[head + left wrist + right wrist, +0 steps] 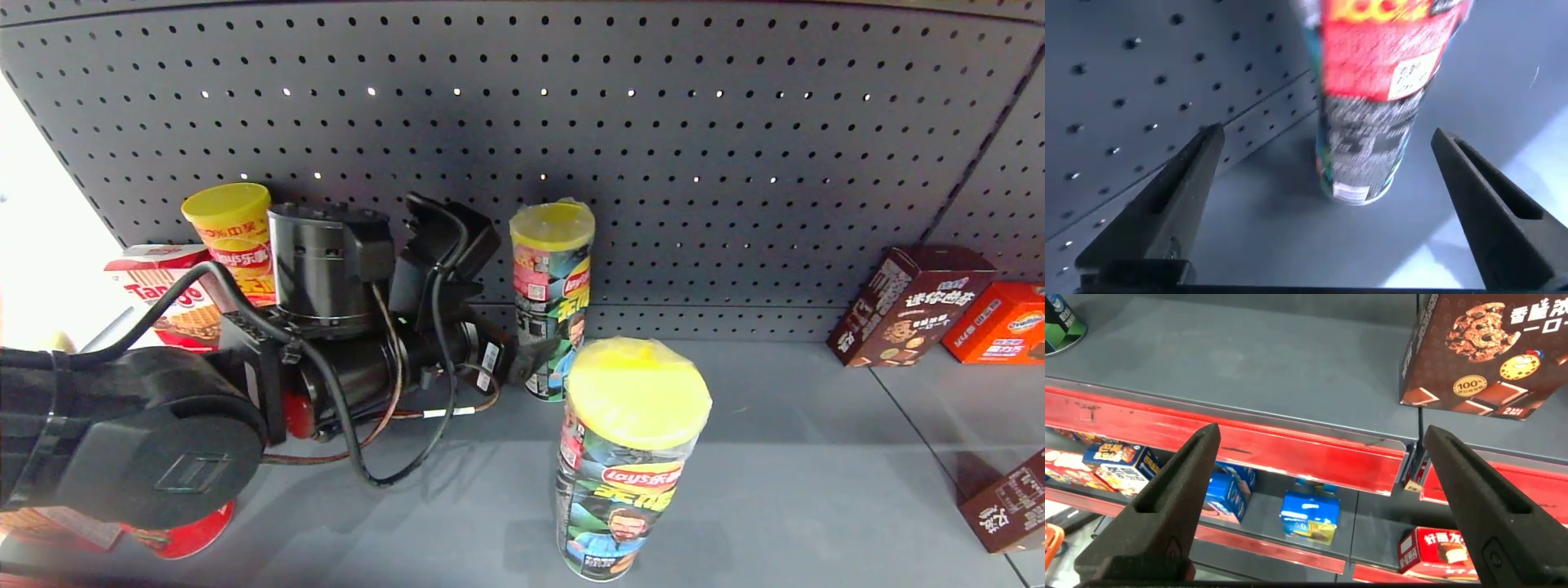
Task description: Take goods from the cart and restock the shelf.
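Note:
Two chip cans with yellow lids stand on the grey shelf (816, 457). The back can (553, 294) is close to the pegboard, and the front can (629, 465) is nearer to me. My left gripper (531, 359) is at the base of the back can. In the left wrist view the left gripper (1327, 137) is open, and the upright can (1368, 122) stands just beyond its fingertips (1208, 143) without touching them. My right gripper (1323, 434) is open and empty, level with the shelf's red front edge (1290, 445).
A yellow can (233, 233) and a wafer box (159, 290) stand at the back left behind my arm. Brown (906, 306) and orange (996, 322) boxes stand at the right, another brown box (1008, 502) at the front right. The lower shelf holds blue packs (1310, 516).

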